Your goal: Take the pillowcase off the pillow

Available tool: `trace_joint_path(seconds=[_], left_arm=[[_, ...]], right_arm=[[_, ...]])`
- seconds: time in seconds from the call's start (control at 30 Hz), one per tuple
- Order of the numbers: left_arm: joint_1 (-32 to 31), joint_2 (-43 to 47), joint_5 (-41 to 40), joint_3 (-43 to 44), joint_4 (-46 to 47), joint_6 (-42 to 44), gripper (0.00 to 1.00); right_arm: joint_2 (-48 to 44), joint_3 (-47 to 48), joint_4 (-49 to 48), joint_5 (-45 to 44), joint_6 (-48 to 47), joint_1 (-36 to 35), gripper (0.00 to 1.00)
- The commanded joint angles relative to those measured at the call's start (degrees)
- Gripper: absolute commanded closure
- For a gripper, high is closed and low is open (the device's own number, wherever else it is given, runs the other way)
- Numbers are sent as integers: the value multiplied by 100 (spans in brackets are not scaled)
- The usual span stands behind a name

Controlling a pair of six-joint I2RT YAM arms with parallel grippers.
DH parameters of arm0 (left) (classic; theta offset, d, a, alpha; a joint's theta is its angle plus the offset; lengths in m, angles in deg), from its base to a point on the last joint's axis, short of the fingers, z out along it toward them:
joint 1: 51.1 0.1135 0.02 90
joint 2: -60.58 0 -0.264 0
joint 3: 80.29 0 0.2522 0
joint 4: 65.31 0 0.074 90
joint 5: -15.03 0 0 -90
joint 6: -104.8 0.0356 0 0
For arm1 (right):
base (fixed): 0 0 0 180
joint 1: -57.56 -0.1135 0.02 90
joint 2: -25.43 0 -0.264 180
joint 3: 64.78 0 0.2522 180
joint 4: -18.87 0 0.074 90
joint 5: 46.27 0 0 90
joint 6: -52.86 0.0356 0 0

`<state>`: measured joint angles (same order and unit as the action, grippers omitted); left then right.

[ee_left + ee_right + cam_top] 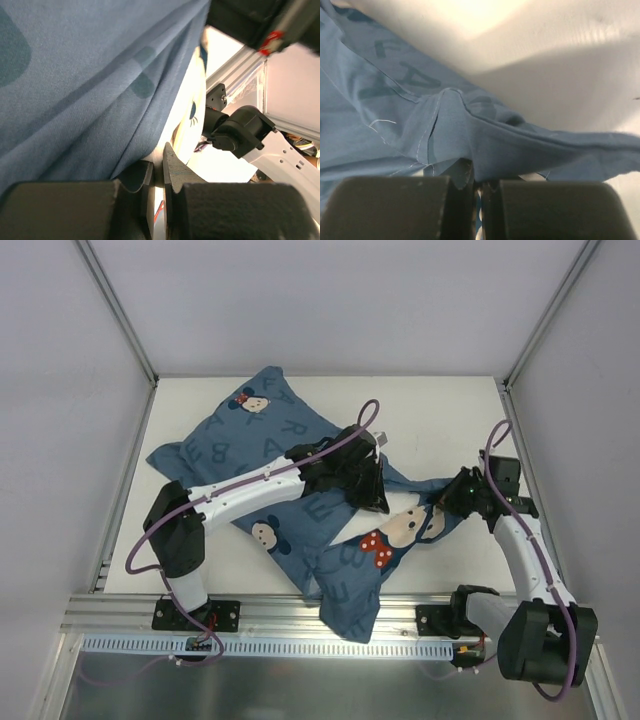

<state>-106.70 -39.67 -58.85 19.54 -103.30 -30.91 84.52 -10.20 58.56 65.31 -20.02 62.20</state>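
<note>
**Pillowcase removal, grip stage.** The pillowcase (250, 455) is lying crumpled on the white table (440, 410). Its red bow print (377, 548) is serving as the landmark here. The bulk of the fabric is spreading left of and beyond the bow. One flap is drooping on the near side of the bow, over the table's edge and onto the metal rail (280, 612). The pillow is not showing in any view. Judging by the fuller mound left of and beyond the bow, it is probably sitting inside there. The left gripper (378, 498) is working just beyond the bow, with its jaws closed tight and pinching a fold of the blue cloth. The right gripper (440, 508) is sitting to the right of the bow, likewise clamped fully on a stitched edge of the pillowcase.

**Doing the step well.** Both grips are apparently holding cloth alone, which is what is wanted. The pull should be heading away from the mound, towards the right and near side of the bow, so that the cover is sliding off rather than dragging the cushion along. Both pinches are thin, so a slow, even pull is guarding against slipping. The draped flap may be snagging on the rail.

**Surface and room.** The table is looking smooth, matt and white. Pale grey walls and slanting aluminium posts (115, 310) are enclosing it left, right and beyond the bow.
</note>
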Motion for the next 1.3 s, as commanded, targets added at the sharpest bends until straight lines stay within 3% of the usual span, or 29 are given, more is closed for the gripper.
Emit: trace_joint_path(seconds=[0.0,0.2,0.53,0.63,0.7,0.83,1.0,1.27], left_arm=[[127,489,418,200,-56,-8,100],[242,331,612,657,-20,10,100],[391,58,682,1097,6,-25,100],[610,241,682,852,15,-25,100],[786,408,770,711,6,-8,100],[989,1173,805,26,15,36,100],[1059,1990,778,-756,85,-69,100],[1059,2413,840,-1082,208,-122,100]], right_arm=[[-3,-556,-800,-120,36,204,99],[129,-1234,-1160,452,-7,-15,99],[244,-1646,-1766,663,379,-1229,99],[-309,-1700,-1549,559,441,-1229,99],[-764,-1613,-867,-195,379,-1142,99],[-996,-1358,-440,-699,300,-448,99],[-365,-857,-500,-594,309,-209,99],[805,-259,-1020,-67,248,-289,99]])
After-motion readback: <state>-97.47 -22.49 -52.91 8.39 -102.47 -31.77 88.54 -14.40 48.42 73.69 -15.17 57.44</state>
